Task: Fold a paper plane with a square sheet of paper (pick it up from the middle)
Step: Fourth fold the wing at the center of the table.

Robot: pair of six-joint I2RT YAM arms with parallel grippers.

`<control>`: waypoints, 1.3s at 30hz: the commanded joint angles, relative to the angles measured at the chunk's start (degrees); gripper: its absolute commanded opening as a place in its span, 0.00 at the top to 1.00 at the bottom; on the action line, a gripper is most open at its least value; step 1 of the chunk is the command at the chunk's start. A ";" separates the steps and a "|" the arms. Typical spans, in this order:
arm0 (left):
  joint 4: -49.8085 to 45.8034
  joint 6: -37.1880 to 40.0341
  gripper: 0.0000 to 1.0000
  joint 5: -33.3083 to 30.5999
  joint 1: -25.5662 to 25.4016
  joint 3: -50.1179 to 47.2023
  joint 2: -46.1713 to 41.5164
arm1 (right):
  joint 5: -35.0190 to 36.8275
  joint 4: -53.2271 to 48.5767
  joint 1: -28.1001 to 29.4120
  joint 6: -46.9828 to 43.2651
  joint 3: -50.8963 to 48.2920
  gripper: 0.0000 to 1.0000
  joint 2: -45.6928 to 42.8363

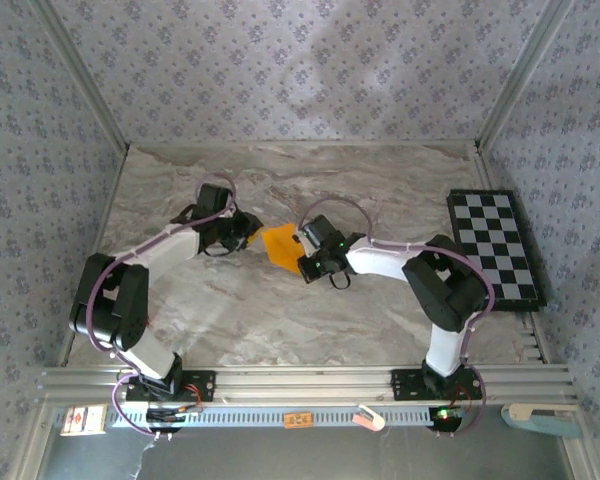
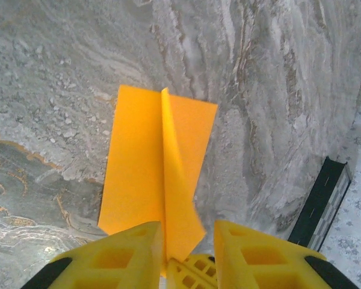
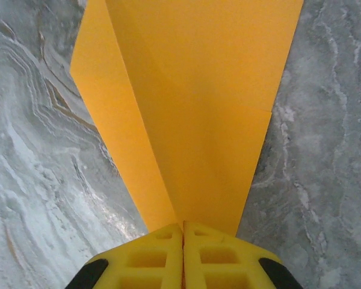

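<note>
Looking down from the top camera, the orange paper (image 1: 278,245) is just left of centre frame over the marble table (image 1: 280,330), with an arm on each side of it. The right gripper (image 1: 302,252) is at the paper's right end. Its wrist cam shows the yellow jaws pressed together on the narrow end, and the sheet fans out toward the top of frame. The left gripper (image 1: 248,232) is at the paper's left end, jaws apart, with the raised centre crease standing beyond them. A checkerboard (image 1: 495,245) lies at the right edge.
</note>
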 commanded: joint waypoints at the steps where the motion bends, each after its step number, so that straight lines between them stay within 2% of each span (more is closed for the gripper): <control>1: 4.76 0.40 0.73 2.36 -1.29 -3.08 0.38 | -6.67 1.34 -1.32 2.47 -0.54 0.92 -0.51; 9: 9.90 3.11 0.77 4.65 -5.01 -2.88 5.70 | -8.99 1.55 -2.77 2.63 -0.55 0.92 -0.08; 22: 10.09 4.11 0.79 5.63 -6.17 0.67 13.30 | -7.47 1.08 -2.87 1.80 -0.17 0.91 0.26; 29: 4.18 3.86 0.78 3.80 -6.36 1.79 14.75 | -3.66 0.32 -2.08 0.33 0.32 0.83 -0.07; 39: 1.28 3.49 0.78 3.69 -6.62 2.47 16.47 | 1.56 -1.19 0.10 -1.36 1.95 0.74 0.80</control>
